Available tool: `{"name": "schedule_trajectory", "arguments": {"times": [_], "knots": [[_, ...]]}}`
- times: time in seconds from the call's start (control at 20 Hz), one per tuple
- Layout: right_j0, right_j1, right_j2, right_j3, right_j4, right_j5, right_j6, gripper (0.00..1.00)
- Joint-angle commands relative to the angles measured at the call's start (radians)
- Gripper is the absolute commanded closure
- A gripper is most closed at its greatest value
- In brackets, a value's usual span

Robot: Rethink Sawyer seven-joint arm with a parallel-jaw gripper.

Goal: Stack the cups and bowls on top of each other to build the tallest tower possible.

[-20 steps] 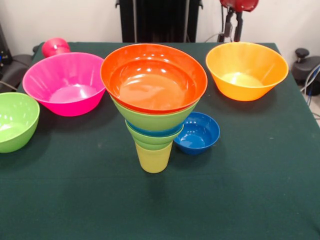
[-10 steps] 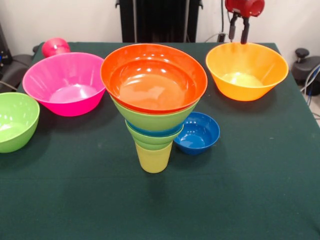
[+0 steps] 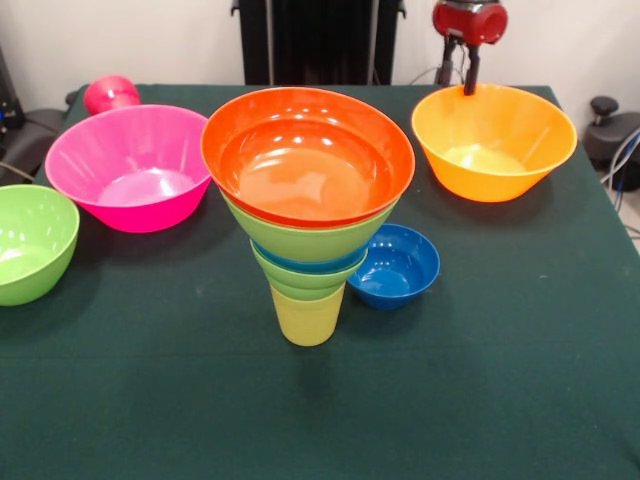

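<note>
A dark green cloth (image 3: 480,400) covers the table, and its near half lies bare. Toward the middle stands the tower (image 3: 308,215): a pale yellow cup (image 3: 307,318) set upright on the cloth, with lime green and blue bowls nested above it, widening upward to a large orange-red bowl (image 3: 307,155) at the top. Just to the right of the tower's base, a small dark blue bowl (image 3: 397,266) sits open side up, close to the stack; whether they touch cannot be told. At the left edge a lime green bowl (image 3: 30,240) is cut off by the frame. Behind it rests a large pink bowl (image 3: 130,165), its rim near the tower's top bowl, and past that, at the far left corner, a red cup (image 3: 110,93) lies mouth down or on its side. On the far right sits a big yellow-orange bowl (image 3: 494,140). Above its far rim hangs the gripper (image 3: 458,72), two dark fingers (image 3: 470,73) under a red head, standing apart with nothing between them. Beyond the table a black stand and a pale wall close the room.
</note>
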Motion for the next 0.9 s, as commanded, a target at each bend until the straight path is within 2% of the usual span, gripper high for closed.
{"name": "schedule_trajectory", "arguments": {"times": [0.05,0.2,0.4,0.9], "knots": [[-0.020,0.077,0.001,0.001,0.037,-0.045,-0.030,0.00],[-0.058,0.037,0.020,-0.003,0.019,-0.015,-0.041,0.00],[-0.120,-0.036,0.080,-0.014,0.007,0.077,-0.063,0.00],[-0.112,-0.012,0.114,-0.114,0.083,0.144,-0.068,0.00]]}}
